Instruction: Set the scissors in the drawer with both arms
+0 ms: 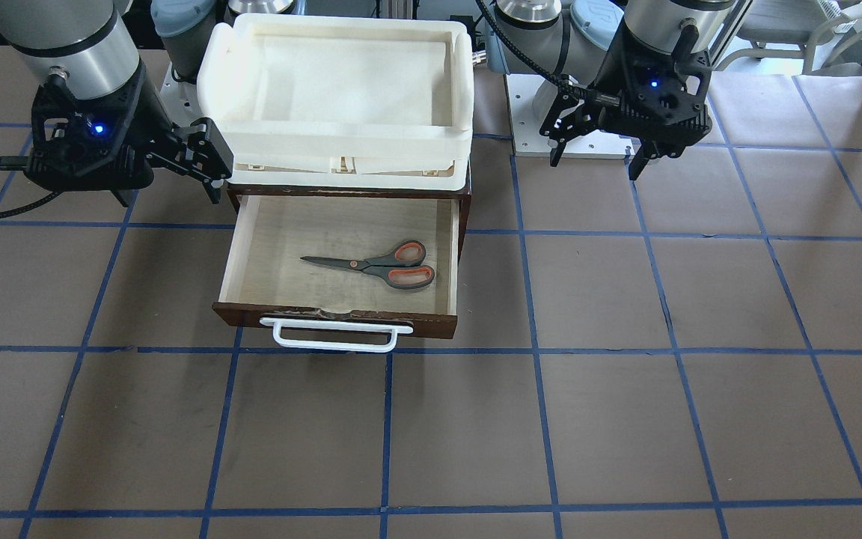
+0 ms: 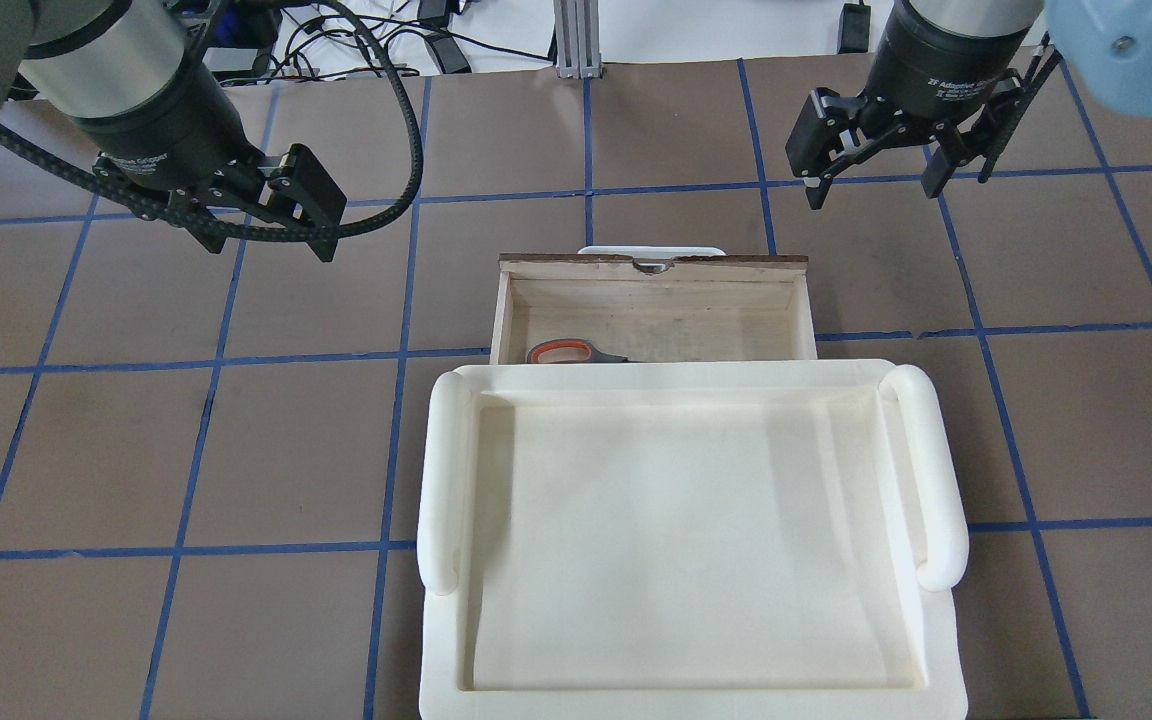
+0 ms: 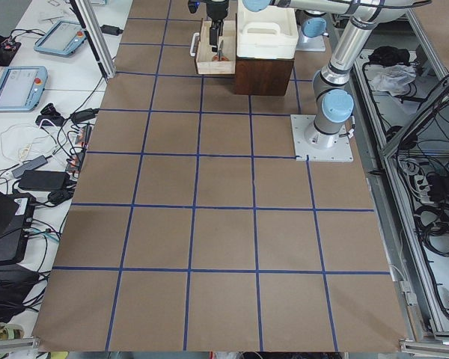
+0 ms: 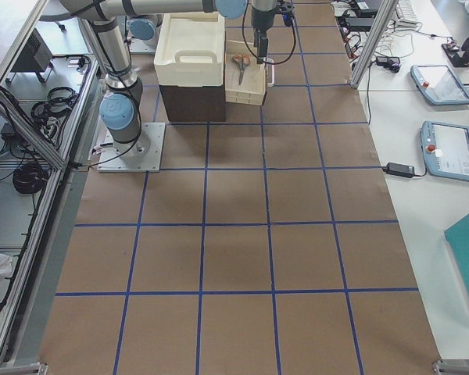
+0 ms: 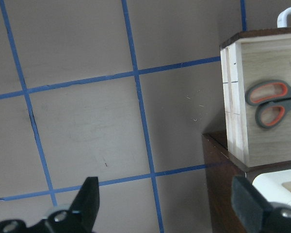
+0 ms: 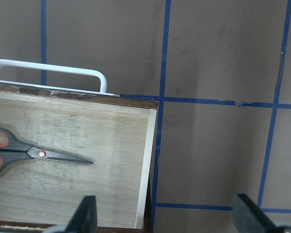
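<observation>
Scissors point(image 1: 373, 264) lie in the open drawer point(image 1: 431, 324) beneath a cream tray point(image 1: 341, 142), with left claw point(image 1: 595, 163) and right claw point(image 2: 872, 195) spread on either side.

Bright, even light casts only soft shadows; the white tray point(image 2: 686, 520) looks washed out, and wrist views are slightly soft.

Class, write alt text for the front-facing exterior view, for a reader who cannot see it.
Grey-and-orange scissors lie in an open wooden drawer below a cream-white tray. Both grippers hang open, the right gripper beside the drawer's back corner, the left gripper farther off.
</observation>
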Robot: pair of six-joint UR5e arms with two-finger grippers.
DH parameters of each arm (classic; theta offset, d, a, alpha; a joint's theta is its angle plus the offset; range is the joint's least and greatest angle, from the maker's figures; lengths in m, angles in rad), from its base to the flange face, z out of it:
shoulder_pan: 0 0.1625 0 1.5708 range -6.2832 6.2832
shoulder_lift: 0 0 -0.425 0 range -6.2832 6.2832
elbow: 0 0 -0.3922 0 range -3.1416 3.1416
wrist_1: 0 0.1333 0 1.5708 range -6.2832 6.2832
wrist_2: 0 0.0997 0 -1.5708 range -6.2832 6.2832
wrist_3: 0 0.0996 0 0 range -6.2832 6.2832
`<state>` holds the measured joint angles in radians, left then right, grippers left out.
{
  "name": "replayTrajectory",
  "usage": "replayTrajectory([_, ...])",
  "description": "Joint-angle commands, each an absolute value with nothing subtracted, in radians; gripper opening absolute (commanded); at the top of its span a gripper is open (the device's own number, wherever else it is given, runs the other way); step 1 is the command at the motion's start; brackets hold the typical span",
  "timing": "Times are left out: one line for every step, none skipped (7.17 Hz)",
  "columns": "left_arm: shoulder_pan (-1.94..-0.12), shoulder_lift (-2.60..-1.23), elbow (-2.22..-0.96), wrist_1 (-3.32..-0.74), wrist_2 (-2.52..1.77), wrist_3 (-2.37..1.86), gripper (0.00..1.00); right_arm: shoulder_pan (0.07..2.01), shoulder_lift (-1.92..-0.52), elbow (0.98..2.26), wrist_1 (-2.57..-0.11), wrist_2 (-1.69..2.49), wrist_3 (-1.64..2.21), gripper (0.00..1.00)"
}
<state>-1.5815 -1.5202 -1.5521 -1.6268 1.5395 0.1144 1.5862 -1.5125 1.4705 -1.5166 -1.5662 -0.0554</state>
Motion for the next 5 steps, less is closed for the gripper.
replayTrajectory([-1.582, -1.516, -1.569, -1.618, 1.546, 0.131, 0.96, 1.586, -1.513, 1.471, -1.517, -1.566, -0.055, 1.00])
replayTrajectory([-1.582, -1.506, -1.569, -1.620, 1.549, 0.121, 0.97, 1.586, -1.513, 1.473, -1.517, -1.566, -0.055, 1.00])
replayTrajectory([-1.575, -1.506, -1.571, -1.620, 1.548, 0.121, 0.98, 1.586, -1.513, 1.473, -1.519, -1.566, -0.055, 1.00])
replayTrajectory([-1.572, -1.509, -1.572, -1.618, 1.546, 0.120, 0.98, 1.586, -1.513, 1.473, -1.517, -1.566, -0.055, 1.00])
replayTrajectory([-1.572, -1.508, -1.574, -1.608, 1.540, 0.115, 0.97, 1.586, -1.513, 1.473, -1.517, -1.566, -0.057, 1.00])
